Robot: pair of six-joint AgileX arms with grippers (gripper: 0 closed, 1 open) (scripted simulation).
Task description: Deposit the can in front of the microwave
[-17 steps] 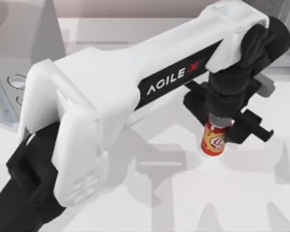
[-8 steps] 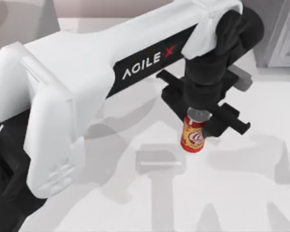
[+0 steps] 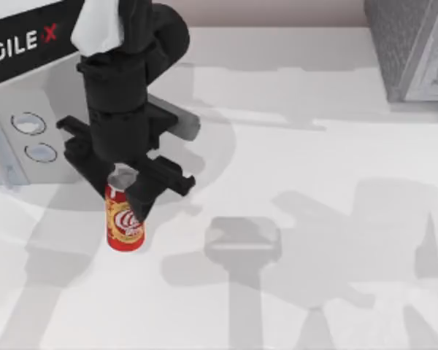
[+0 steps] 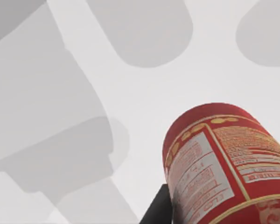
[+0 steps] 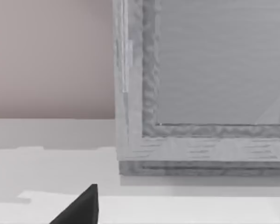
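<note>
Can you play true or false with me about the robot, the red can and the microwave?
1. The left end effector is holding the can by its top. True.
2. The can is lying on its side. False: it is upright.
3. The can is close to the microwave, on the side with the two round dials. True.
4. The can is blue. False: it is red with yellow-orange bands.
5. The darker speckled box is right next to the can. False: it sits at the far right of the table, well away from it.
</note>
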